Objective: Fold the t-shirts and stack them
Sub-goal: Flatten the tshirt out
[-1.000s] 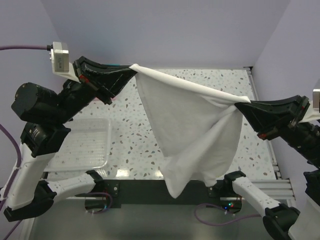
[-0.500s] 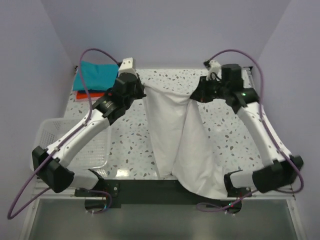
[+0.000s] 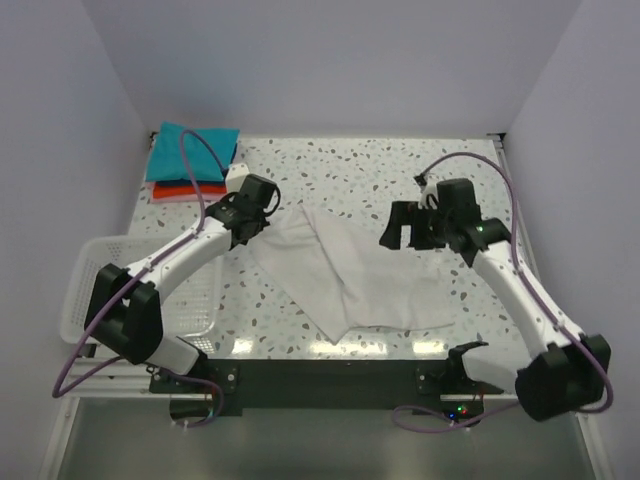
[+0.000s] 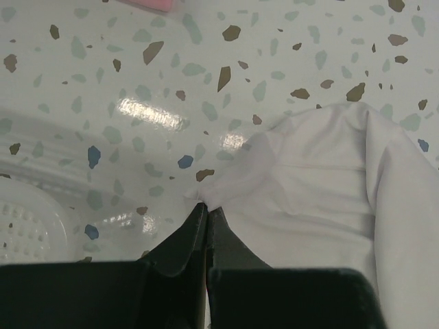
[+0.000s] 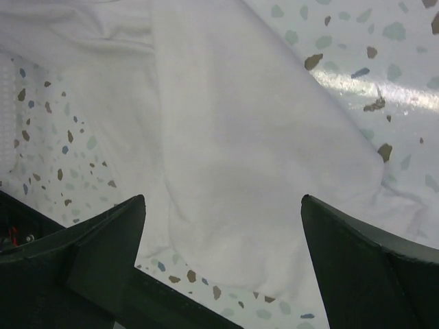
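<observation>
On speckled table [image 3: 450, 170], white t-shirt [image 3: 350, 272].

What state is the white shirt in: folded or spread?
Spread, not folded: the white t-shirt lies rumpled on the table, one edge lapped over, a corner pinched in the left gripper.

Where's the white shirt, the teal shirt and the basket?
white shirt [image 3: 350, 275], top view, middle of the cloth
teal shirt [image 3: 210, 162], top view, middle of its top
basket [image 3: 195, 300], top view, bare mesh floor

At the table's [image 3: 400, 160] far-left corner, the red-orange t-shirt [image 3: 176, 191] was mostly covered by the teal t-shirt [image 3: 188, 152]. The white t-shirt [image 5: 226, 137] was cut off at the right wrist view's top edge.
</observation>
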`<state>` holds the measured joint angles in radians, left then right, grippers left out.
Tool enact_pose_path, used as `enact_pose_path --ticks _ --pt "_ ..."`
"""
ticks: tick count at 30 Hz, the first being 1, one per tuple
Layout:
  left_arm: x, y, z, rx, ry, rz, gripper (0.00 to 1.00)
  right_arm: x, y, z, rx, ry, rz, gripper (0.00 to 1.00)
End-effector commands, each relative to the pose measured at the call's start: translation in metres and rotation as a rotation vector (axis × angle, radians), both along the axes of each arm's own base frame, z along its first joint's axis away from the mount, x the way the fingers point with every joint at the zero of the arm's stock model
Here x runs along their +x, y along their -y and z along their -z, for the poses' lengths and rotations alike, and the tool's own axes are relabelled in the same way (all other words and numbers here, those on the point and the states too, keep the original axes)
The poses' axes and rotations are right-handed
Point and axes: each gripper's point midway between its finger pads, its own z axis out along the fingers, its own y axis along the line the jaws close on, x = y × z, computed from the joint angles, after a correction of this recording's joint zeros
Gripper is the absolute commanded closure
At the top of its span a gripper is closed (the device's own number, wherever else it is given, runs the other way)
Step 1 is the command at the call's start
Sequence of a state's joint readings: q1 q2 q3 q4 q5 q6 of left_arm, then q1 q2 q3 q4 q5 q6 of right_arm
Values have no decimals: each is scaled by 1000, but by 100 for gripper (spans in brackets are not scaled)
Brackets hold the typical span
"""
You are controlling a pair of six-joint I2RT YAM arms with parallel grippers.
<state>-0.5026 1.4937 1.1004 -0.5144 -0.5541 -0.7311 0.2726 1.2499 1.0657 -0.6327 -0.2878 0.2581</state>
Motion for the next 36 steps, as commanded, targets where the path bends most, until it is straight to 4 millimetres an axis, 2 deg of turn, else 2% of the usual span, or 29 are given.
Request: enact_pose_path --ticks 1,2,3,4,5,7,9,11,13,14,18,21,22,23,25,26,30,32,36 --pt "0 -10 -13 -21 71 -50 100 -32 31 23 -40 -34 204 1" --pt "-1 -10 -11 -20 66 -48 100 -48 42 28 -51 -73 282 1" --pt "-2 -11 -13 -20 70 -48 100 -58 58 45 -115 -103 347 1" --pt "-4 -13 -10 -14 63 -49 100 -67 61 49 -119 -126 355 1" --pt "-5 -13 -11 -14 65 -50 100 -72 72 54 -162 -129 402 1" --pt "-9 -15 -10 -19 65 -48 100 -88 76 62 -157 -155 426 1" --pt "-11 -15 -11 -25 70 -46 100 -92 56 61 -55 -154 349 1" --pt "-12 -14 -10 -27 68 -38 100 -107 34 70 32 -218 260 1" --pt "-12 -14 -9 -32 66 -36 100 -118 21 76 9 -220 176 1" --pt "-12 -14 -8 -29 64 -32 100 -126 8 78 -50 -184 85 1" --pt "-13 -12 -6 -30 58 -20 100 -136 -31 74 -173 -100 -120 1" --pt "-14 -12 -3 -32 51 -17 100 -131 -59 77 -245 -61 -194 1" --pt "-15 -11 -1 -34 46 -15 100 -122 -66 72 -260 -30 -174 1" --pt "-16 -11 0 -35 43 -15 100 -119 -73 82 -293 -39 -175 1" --pt "-17 -11 3 -36 34 -10 100 -104 -81 80 -328 5 -140 3" --pt "-17 -10 3 -38 34 -9 100 -101 -89 87 -334 4 -139 5" --pt "-18 -10 5 -38 29 -7 100 -80 -101 92 -331 50 -82 19" --pt "-18 -10 6 -38 26 -6 100 -68 -103 90 -332 105 -45 21" --pt "-17 -9 6 -42 26 -5 100 -57 -110 101 -350 118 -33 30"
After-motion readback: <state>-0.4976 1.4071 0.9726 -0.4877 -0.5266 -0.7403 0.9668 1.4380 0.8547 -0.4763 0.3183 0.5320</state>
